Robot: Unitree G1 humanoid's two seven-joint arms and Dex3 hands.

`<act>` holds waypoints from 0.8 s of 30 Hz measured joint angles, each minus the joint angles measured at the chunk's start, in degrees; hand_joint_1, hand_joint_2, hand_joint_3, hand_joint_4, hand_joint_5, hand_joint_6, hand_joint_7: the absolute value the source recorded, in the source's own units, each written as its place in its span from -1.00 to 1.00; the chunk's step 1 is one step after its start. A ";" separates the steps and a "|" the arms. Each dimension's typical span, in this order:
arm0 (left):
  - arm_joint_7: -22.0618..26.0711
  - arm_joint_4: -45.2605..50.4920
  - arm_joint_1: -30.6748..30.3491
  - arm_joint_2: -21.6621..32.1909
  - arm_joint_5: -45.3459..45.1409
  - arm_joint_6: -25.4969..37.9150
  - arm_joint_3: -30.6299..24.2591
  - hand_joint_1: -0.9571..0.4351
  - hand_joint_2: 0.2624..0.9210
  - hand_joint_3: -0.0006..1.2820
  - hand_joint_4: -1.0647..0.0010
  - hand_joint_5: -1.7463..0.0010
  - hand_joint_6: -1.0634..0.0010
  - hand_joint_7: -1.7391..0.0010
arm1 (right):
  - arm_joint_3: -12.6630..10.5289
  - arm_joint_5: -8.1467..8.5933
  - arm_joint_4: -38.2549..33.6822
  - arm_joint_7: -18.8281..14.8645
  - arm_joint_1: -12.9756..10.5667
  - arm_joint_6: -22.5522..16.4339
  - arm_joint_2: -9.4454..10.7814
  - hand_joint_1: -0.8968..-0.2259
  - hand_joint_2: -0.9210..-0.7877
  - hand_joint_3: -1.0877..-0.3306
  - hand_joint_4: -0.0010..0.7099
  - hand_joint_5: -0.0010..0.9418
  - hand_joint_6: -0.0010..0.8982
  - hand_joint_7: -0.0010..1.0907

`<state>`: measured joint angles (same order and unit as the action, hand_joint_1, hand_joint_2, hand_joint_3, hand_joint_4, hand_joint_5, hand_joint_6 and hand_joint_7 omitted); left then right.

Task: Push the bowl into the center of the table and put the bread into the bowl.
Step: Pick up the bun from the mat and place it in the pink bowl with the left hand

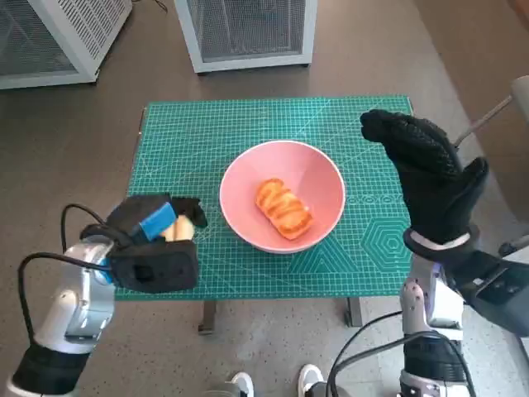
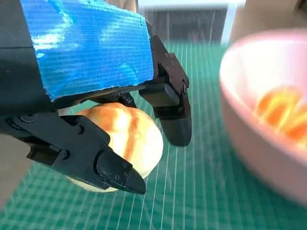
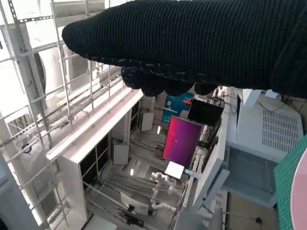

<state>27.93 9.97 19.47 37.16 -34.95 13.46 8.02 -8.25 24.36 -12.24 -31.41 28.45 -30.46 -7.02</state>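
1. While the pink bowl (image 1: 282, 195) sits near the middle of the green cutting mat (image 1: 207, 141) on the counter, one golden bread piece (image 1: 283, 208) lies inside it, at the centre of the head view
2. The left robot hand (image 1: 157, 242), at the lower left of that frame over the mat's near left corner, has its black fingers (image 2: 172, 112) closed round a second, paler bread roll (image 2: 125, 140)
3. In the left wrist view the roll is clamped between the fingers, above the mat, with the bowl's rim (image 2: 249, 124) blurred at the right of the frame, just beside the hand
4. The right robot hand (image 1: 430, 178), at the right of the head view, is raised above the mat's right edge, gloved fingers extended and close together, holding nothing
5. Two white grilled units (image 1: 248, 33) stand on the floor at the top of the frame, beyond the counter
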 measured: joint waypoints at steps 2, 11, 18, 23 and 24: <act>0.01 2.33 0.03 0.15 0.78 0.11 -1.70 0.38 1.00 -0.95 -0.40 -0.27 -0.22 -0.32 | 0.00 0.03 -0.11 -0.17 0.02 -0.02 0.00 0.56 -1.00 0.34 0.68 -0.84 -0.61 0.71; -0.15 9.69 2.53 -0.21 2.17 1.67 -5.57 0.38 0.97 -0.97 -0.51 -0.18 -0.25 -0.30 | -0.01 0.04 -0.16 -0.49 0.02 -0.10 0.00 0.57 -1.00 0.33 0.66 -0.83 -0.62 0.74; -0.62 11.77 7.04 -1.84 0.91 1.84 -3.99 0.38 0.96 -0.98 -0.55 -0.16 -0.27 -0.29 | -0.01 0.06 -0.18 -0.75 0.02 -0.20 -0.01 0.57 -1.00 0.32 0.65 -0.81 -0.64 0.76; -0.82 11.29 11.61 -3.23 -0.44 0.31 -0.62 0.38 0.96 -0.98 -0.55 -0.16 -0.28 -0.28 | -0.04 0.08 -0.29 -0.94 0.07 -0.24 -0.05 0.58 -1.00 0.32 0.64 -0.80 -0.65 0.77; -0.75 11.03 12.58 -3.66 -0.53 -0.01 0.14 0.38 0.96 -0.98 -0.55 -0.16 -0.28 -0.28 | -0.06 0.08 -0.36 -1.00 0.08 -0.25 -0.06 0.58 -1.00 0.32 0.64 -0.80 -0.65 0.77</act>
<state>27.18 21.00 32.05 33.51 -35.49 13.45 8.17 -8.31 24.44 -12.60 -32.41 28.53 -30.71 -7.08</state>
